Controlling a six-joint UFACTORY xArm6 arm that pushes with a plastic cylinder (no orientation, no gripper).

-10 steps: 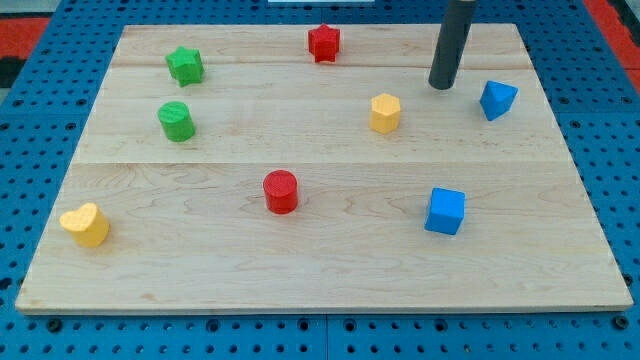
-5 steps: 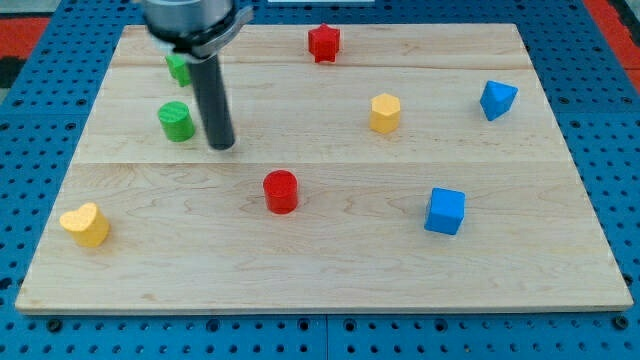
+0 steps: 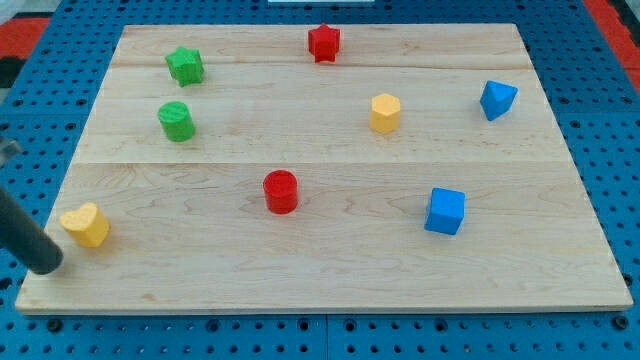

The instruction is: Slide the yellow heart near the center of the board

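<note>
Since the earlier frames your rod has swept all the way across the board, from up near the blue blocks, past the green cylinder, and my tip now sits just beside the yellow heart, on the side toward the view's bottom-left, right at the board's edge. None of the blocks has shifted. There is no hand to open or close here, only the bare rod, and it grips nothing; whether the tip already touches the heart you cannot tell, though a sliver of wood seems to show between them.

The yellow heart lies in the corner, far from the centre, which is roughly where the red cylinder stands, to the view's right of the heart and slightly up.

Here is what could go wrong. The tip sits low and outside the heart, so a push that is off its middle will likely spin the rounded lobes and let the heart slip off to one side (a heart rarely tracks straight). Push too directly and you may drive the heart into the red cylinder and knock it away. The green cylinder, up from the heart, is at risk only if the push veers upward.
</note>
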